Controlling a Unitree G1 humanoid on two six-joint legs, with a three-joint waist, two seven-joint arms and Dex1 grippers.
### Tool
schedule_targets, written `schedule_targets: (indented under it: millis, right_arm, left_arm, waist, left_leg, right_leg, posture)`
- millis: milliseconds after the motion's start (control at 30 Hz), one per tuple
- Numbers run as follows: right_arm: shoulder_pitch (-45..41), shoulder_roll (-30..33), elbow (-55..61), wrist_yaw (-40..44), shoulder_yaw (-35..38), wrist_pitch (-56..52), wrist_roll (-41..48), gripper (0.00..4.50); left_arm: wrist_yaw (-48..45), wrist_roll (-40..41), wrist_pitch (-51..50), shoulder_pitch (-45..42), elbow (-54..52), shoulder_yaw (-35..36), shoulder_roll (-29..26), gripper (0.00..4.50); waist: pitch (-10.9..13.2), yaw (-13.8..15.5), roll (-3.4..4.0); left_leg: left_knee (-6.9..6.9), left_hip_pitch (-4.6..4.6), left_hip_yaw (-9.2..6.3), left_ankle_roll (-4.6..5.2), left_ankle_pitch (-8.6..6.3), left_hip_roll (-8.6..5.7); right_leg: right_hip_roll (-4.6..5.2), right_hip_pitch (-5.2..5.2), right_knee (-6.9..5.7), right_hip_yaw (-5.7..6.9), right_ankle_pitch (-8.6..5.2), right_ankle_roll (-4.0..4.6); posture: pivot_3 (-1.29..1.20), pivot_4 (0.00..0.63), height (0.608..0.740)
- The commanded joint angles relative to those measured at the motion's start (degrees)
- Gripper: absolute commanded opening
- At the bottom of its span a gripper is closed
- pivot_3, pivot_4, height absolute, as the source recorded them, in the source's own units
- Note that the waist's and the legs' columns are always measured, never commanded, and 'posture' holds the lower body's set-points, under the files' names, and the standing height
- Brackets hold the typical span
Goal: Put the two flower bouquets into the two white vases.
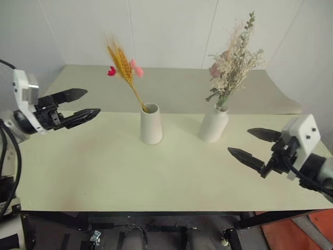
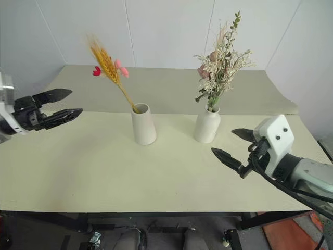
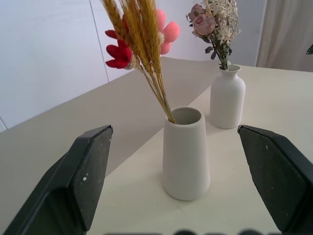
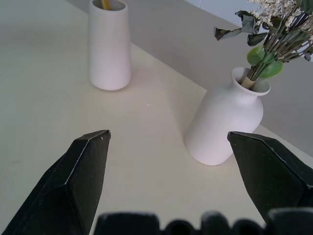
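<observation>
Right gripper [image 1: 253,144] hangs released, empty, right of and nearer than the cone vase [image 1: 151,124]; left gripper [image 1: 82,105] released, empty, well left of it. Cone vase holds the wheat sprig [image 1: 124,66]; the bottle vase [image 1: 214,124], just right of it, holds the rose bunch [image 1: 232,62]; both stand on the table [image 1: 104,172]

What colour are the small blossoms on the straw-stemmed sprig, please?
The small blossoms are red and pink, beside yellow wheat ears; the left wrist view shows them best.
</observation>
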State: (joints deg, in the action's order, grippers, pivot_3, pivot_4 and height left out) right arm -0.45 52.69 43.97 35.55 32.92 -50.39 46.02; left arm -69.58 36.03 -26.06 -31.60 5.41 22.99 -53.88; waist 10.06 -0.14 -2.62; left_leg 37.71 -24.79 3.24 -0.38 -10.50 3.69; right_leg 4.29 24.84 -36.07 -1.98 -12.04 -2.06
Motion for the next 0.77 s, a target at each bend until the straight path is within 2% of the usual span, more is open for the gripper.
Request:
schedule_targets:
  millis: [33,233,433,600,700,767]
  right_arm:
    - [1.59,1.96,-0.85,4.37,5.95,2.86,-0.07,4.50]
    - [7.25,4.96,-5.26,14.26,16.26,5.76,-1.95,4.50]
    - [11.24,6.77,-10.20,21.48,23.34,8.08,-4.72,4.50]
    - [11.49,8.36,-12.81,22.15,24.58,6.83,-5.61,4.50]
    - [11.62,8.43,-12.73,22.52,24.34,7.19,-5.88,4.50]
    - [11.67,8.16,-12.50,22.52,24.24,7.99,-6.50,4.50]
  left_arm:
    - [0.06,-0.05,3.19,-2.25,-1.52,1.37,-1.57,4.46]
    - [2.63,-4.86,10.42,0.05,-3.23,-0.11,-0.58,4.46]
    - [8.08,-6.51,14.87,3.08,-5.99,0.78,3.45,4.46]
    - [10.64,-8.18,15.83,4.31,-5.54,1.62,2.60,4.46]
    - [14.79,-11.40,21.77,5.31,-6.20,2.74,4.42,4.46]
    - [20.71,-14.45,29.57,3.61,-3.56,3.18,8.56,4.46]
  waist:
    - [0.00,0.09,0.00]
    - [0.00,0.18,0.00]
    - [0.00,0.19,0.00]
    - [0.00,-0.04,-0.01]
    - [0.00,-0.06,-0.01]
    - [0.00,-0.02,0.00]
  left_leg:
    - [0.00,0.05,0.01,0.00,0.00,0.00]
    - [-0.01,0.17,0.02,0.00,-0.01,0.01]
    - [-0.02,0.55,0.05,0.00,-0.03,0.04]
    - [-0.02,0.59,0.07,0.00,-0.03,0.05]
    - [-0.02,0.58,0.08,0.00,-0.03,0.04]
    - [-0.02,0.58,0.08,0.00,-0.03,0.04]
  right_leg:
    - [0.00,-0.04,0.01,0.00,-0.01,-0.02]
    - [-0.01,-0.17,0.04,-0.01,-0.05,-0.06]
    - [0.01,-0.57,0.10,-0.01,-0.33,0.00]
    - [-0.01,-0.57,0.08,-0.02,-0.34,0.03]
    - [0.00,-0.56,0.09,-0.03,-0.34,0.03]
    - [0.01,-0.58,0.12,-0.03,-0.33,0.00]
  posture:
    - [0.00,0.150,0.740]
    - [0.00,0.150,0.740]
    - [0.00,0.150,0.740]
    - [0.00,0.150,0.740]
    - [0.00,0.150,0.740]
    - [0.00,0.150,0.740]
